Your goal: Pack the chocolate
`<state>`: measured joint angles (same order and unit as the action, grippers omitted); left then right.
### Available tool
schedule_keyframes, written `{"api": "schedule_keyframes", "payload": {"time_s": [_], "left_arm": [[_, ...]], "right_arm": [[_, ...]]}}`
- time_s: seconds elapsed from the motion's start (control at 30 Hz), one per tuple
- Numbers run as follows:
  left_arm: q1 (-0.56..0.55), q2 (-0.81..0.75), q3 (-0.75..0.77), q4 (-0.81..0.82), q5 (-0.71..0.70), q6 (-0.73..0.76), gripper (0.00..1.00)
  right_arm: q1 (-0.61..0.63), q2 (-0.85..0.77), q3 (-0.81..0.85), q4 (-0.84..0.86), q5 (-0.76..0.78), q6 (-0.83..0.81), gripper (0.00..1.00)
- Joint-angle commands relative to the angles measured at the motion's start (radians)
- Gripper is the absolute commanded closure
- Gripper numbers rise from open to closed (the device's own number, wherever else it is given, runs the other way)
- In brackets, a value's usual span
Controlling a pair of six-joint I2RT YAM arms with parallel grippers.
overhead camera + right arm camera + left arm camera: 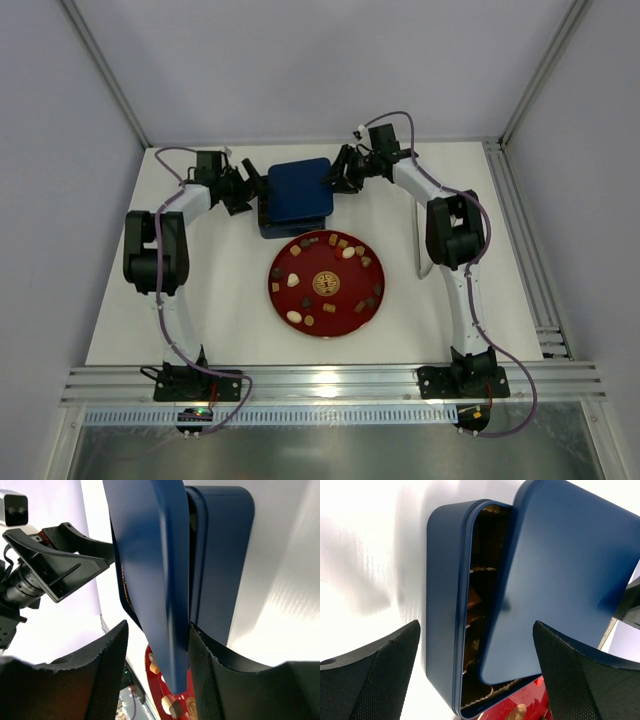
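Ok so, top view, nearest first. The red plate (350,275) sits on the white table (230,300) just below the middle of the frame. That's where most of the chocolate (348,253) is: small dark, tan and cream pieces dotted around the gold emblem.

Right behind the plate, tight up against its far rim, is the blue tin (290,227). Its lid (298,187) is on top but crooked, not seated. In the left wrist view the lid stands off the tin along one side. Through that gap you can see a few brown pieces in cups down inside.

The left jaws are at the tin's left side in the top view. They're spread wide with nothing between them, and the tin is just ahead of them.

The right jaws are at the tin's upper right corner and straddle the lid's edge. In the right wrist view one finger (225,680) looks to be against the lid. Whether the other is actually pinching it, I can't tell.
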<state>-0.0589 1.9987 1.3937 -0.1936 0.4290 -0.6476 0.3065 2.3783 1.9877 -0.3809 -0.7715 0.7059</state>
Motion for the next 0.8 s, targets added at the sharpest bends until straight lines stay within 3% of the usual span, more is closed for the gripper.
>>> {"api": "schedule_keyframes", "payload": {"time_s": [0.0, 0.37, 0.77], "left_arm": [[-0.002, 0.015, 0.047, 0.034, 0.024, -0.004, 0.09], [-0.004, 0.023, 0.054, 0.033, 0.022, -0.003, 0.09], [-0.009, 0.031, 0.059, 0.031, 0.022, -0.003, 0.09]], "right_arm": [[0.016, 0.01, 0.071, -0.062, 0.02, -0.046, 0.48], [0.016, 0.041, 0.095, -0.136, 0.086, -0.095, 0.58], [0.032, 0.041, 0.137, -0.19, 0.164, -0.157, 0.6]]}}
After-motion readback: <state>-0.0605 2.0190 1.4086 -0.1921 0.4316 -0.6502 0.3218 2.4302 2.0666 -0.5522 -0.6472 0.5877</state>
